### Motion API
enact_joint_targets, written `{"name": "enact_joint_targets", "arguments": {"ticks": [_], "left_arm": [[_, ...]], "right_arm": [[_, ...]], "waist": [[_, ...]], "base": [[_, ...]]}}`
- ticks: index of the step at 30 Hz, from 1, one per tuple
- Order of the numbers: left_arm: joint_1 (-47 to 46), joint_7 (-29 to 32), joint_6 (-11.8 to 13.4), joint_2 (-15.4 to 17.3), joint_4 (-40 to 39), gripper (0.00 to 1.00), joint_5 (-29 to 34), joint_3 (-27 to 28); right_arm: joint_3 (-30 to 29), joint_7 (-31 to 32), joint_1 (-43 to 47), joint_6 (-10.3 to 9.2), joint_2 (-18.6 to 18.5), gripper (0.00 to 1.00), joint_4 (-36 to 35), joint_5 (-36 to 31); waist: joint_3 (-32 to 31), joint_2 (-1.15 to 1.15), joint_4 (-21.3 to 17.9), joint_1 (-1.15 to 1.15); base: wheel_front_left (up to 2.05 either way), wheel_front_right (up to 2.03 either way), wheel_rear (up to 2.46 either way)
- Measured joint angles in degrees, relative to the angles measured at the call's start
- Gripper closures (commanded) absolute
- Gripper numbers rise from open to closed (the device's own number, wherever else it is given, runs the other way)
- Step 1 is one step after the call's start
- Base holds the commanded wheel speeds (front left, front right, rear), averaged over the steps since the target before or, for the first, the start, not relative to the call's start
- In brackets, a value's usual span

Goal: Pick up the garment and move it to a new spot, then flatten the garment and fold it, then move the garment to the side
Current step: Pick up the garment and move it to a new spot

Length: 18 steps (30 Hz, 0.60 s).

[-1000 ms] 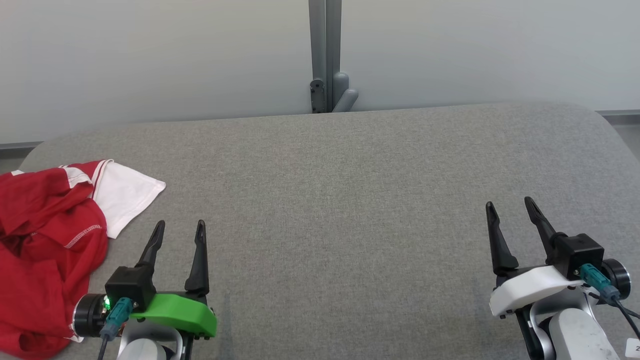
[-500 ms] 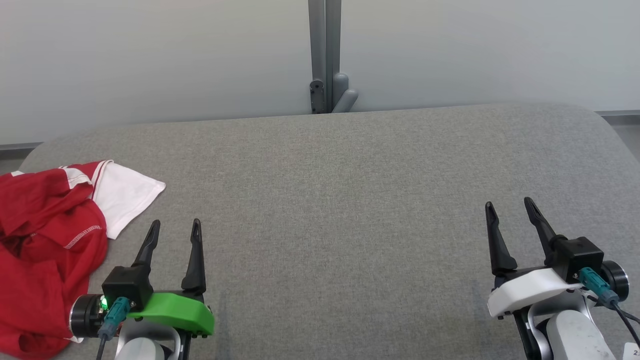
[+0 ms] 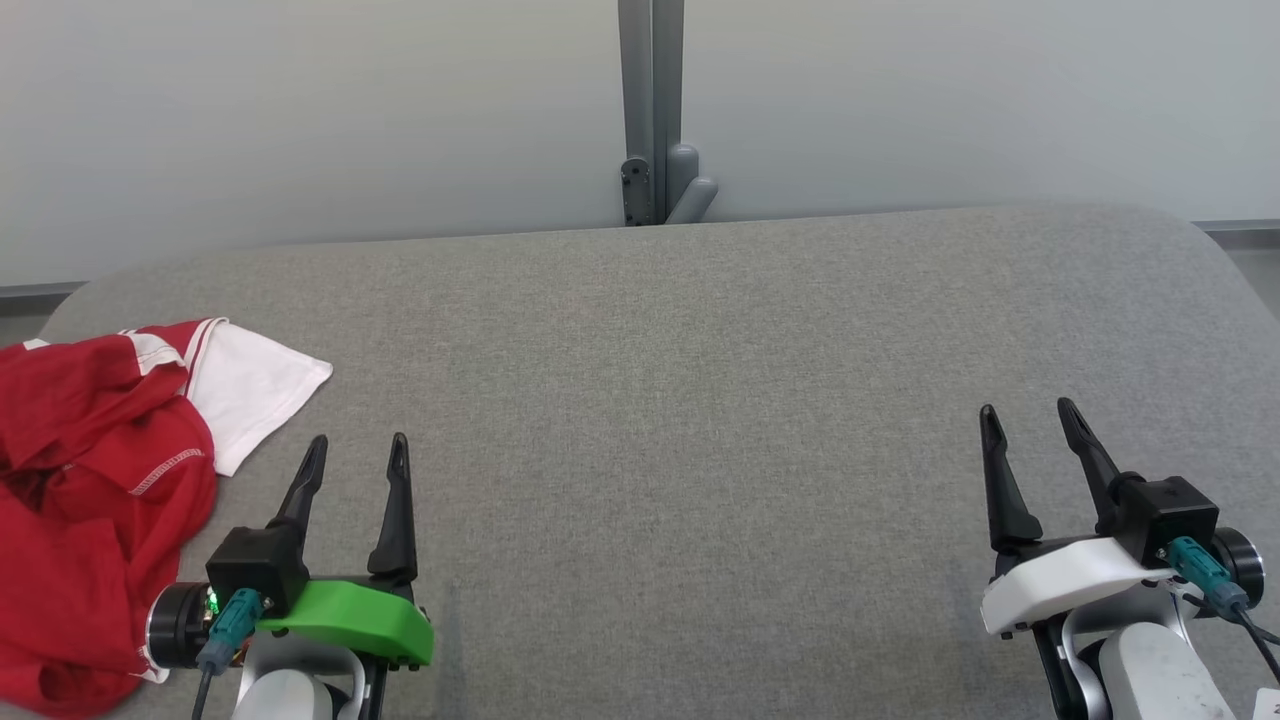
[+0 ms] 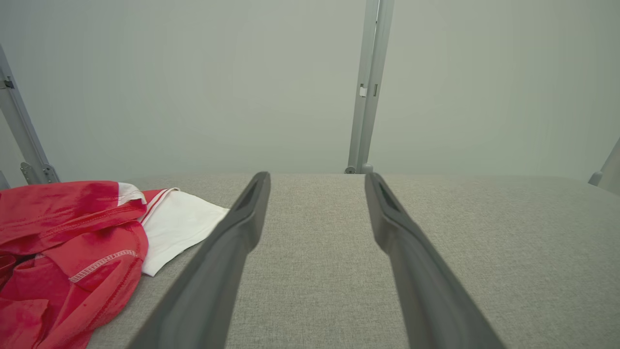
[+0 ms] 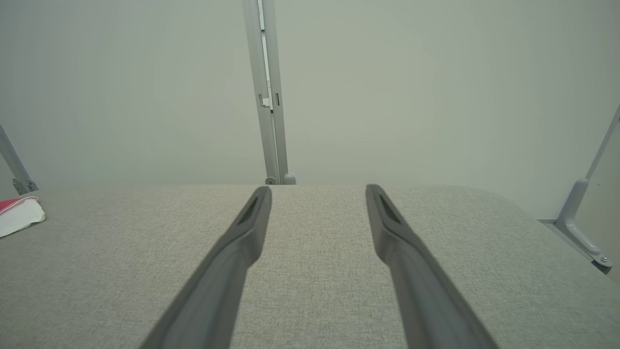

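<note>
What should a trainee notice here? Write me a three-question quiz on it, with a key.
1. Fill in: the left pincer and the right pincer both stand ____.
2. The garment lies: A) crumpled at the table's left end; B) folded at its centre; C) flat at its right end.
3. True or false: the left pincer holds the garment.
Key: 1 open; 2 A; 3 false.
</note>
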Motion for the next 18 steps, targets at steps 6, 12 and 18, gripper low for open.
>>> {"name": "enact_joint_targets", "arguments": {"ticks": [6, 12, 18], "left_arm": [[-1.41, 0.0, -0.37, -0.15, 0.24, 0.0, -0.15, 0.09], [-3.58, -0.01, -0.62, -0.26, 0.1, 0.0, -0.77, 0.47], [-5.2, -0.01, -0.54, -0.38, -0.45, 0.0, -1.32, 1.77]], "right_arm": [[0.04, 0.0, -0.58, 0.0, -0.01, 0.0, -0.21, 0.27], [0.63, 0.0, -1.55, 0.0, -0.12, 0.0, -0.8, 0.45], [0.55, -0.01, -2.11, 0.0, -0.2, 0.0, -2.2, 0.65]], "waist": [[0.46, 0.0, 1.14, 0.0], [1.1, 0.0, 4.18, 0.0], [1.9, 0.0, 9.36, 0.0]], "base": [[0.0, 0.0, 0.0], [0.0, 0.0, 0.0], [0.0, 0.0, 0.0]]}}
